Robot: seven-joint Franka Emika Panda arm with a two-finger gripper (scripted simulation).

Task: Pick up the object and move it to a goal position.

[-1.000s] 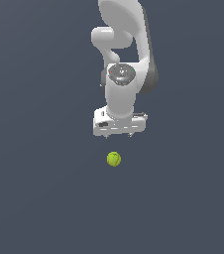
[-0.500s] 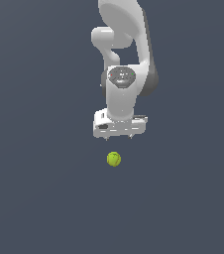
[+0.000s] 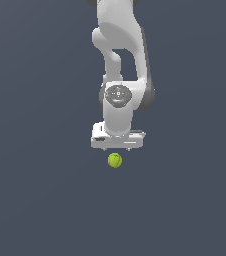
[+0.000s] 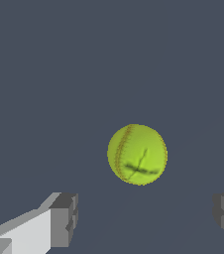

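**Tool Released Above Ball**

While the arm points straight down, the tool hangs close over the ball, not touching it. The ball lies on the dark grey tabletop. In the wrist view, the fingers stand spread wide, released, with the yellow-green ball between their lines and clear of both.

Matt stitched ball; smooth glossy white pincer.
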